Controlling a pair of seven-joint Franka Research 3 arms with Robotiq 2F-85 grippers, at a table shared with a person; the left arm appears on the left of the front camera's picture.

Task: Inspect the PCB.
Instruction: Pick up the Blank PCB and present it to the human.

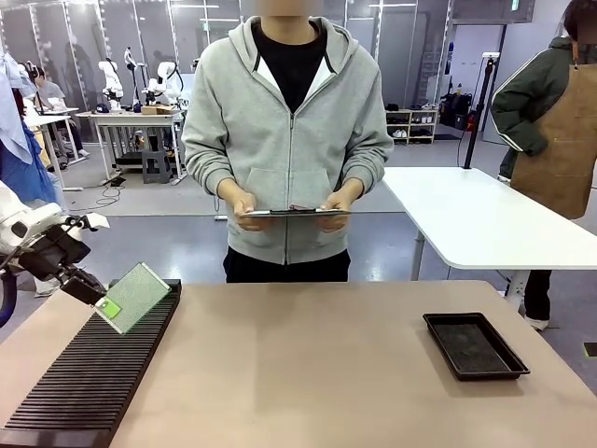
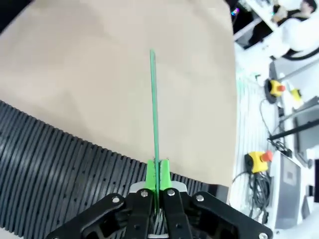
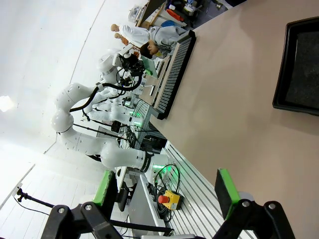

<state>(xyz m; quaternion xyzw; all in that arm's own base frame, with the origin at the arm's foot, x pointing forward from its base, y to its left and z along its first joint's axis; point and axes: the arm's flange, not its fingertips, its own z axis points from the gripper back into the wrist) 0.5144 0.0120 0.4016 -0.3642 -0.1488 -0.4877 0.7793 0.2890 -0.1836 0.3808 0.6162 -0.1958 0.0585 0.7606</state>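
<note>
Left gripper [image 1: 101,299] holds the PCB [image 1: 140,294]; right gripper [image 3: 164,189] stands with jaws apart.
Front view: the left arm enters low from the table's left edge, clamped on the board's lower corner, board tilted over the slotted rack's [image 1: 89,378] far end. The black tray [image 1: 438,329] sits well apart on the right, with open tabletop between. Left wrist view: the pads [image 2: 150,174] pinch the PCB [image 2: 153,109] edge-on above the rack [image 2: 50,159]. Right wrist view: the fingers are spread wide, with the tray [image 3: 281,69] beyond.

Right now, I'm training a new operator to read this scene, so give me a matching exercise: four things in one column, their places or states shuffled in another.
Things
1 PCB
2 black tray
3 dark clipboard
4 right gripper

Places or states
A held in the person's hands
B open, holding nothing
C lying on the table, robot's right side
D clamped in the left gripper

Pairs: 1-D, 2-C, 3-A, 4-B
</note>
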